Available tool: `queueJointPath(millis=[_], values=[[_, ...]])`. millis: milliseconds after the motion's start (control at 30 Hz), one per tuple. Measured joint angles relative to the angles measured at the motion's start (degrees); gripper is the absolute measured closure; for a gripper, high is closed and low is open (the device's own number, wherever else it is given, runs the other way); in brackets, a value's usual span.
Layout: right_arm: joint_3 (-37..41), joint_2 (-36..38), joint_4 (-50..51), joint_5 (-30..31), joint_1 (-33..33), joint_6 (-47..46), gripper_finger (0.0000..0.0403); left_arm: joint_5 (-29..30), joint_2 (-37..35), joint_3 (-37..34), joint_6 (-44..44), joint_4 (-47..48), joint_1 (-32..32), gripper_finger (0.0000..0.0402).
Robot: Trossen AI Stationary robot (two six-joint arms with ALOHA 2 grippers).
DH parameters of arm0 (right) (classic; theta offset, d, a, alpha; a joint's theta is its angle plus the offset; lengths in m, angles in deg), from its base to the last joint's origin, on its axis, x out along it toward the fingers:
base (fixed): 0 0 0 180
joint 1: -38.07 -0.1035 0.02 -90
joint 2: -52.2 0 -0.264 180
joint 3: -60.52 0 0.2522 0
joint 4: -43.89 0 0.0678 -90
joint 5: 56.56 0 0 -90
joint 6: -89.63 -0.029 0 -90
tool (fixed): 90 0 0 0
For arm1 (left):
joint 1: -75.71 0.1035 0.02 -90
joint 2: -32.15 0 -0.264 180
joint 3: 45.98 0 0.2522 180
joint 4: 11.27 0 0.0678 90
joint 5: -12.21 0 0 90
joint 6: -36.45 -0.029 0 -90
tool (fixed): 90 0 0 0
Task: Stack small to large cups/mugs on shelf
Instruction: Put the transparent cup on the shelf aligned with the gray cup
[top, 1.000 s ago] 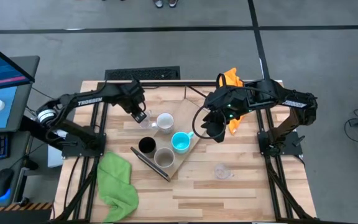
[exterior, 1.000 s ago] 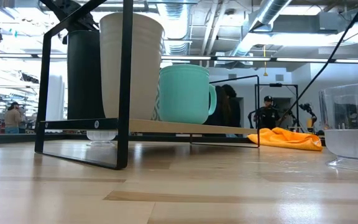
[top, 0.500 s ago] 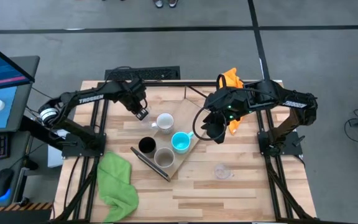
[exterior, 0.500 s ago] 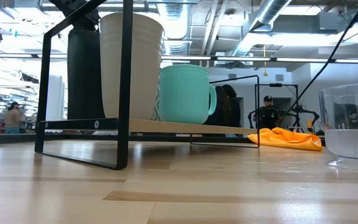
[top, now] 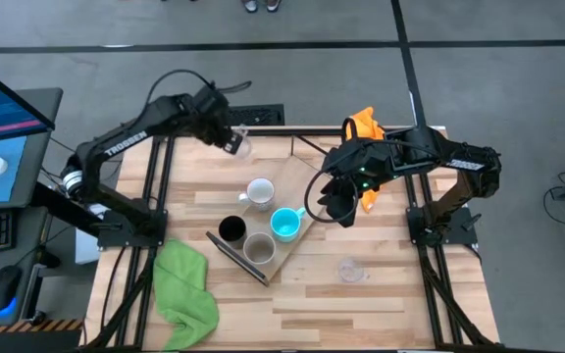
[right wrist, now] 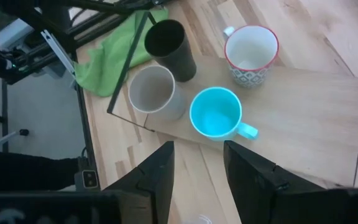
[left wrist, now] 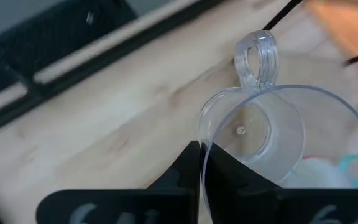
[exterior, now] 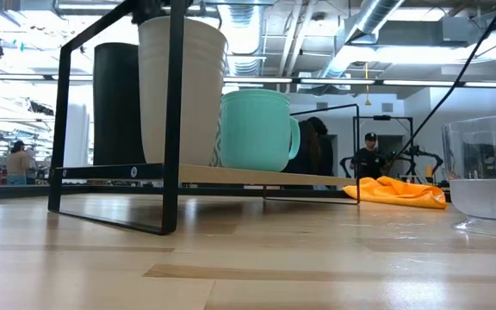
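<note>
Fingers of the left tool (top: 231, 140) pinch the rim of a clear glass (left wrist: 272, 134), held above the worktop's (top: 381, 294) far-left edge. The right tool (top: 333, 208) hovers open right of the shelf (top: 292, 240), which carries the black cup (top: 231, 228), beige-grey cup (top: 258, 247), white mug (top: 259, 192) and blue mug (top: 284, 224); another glass (top: 349, 269) stands near-right.

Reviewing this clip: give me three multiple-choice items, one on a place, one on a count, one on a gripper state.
1. Where does the green cloth lie?
A. near-left of the table
B. on the shelf
C. under the right arm

2. How many cups stand on the shelf?
A. two
B. four
C. six

3. The left gripper is
A. open, empty
B. shut on the clear glass mug's rim
C. holding the cloth

Answers: 1 A, high view shows it; 2 B, black, beige, white and blue; 3 B, left wrist view shows fingers pinching the wall.
</note>
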Motion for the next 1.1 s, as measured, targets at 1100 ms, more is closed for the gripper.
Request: queueJointPath(millis=[1100], values=[[0.02,-0.02,5.40,3.57,-9.13,-8.01,0.0243,10.46,33.54,31.10,5.65,6.05,-17.64,0.0401]])
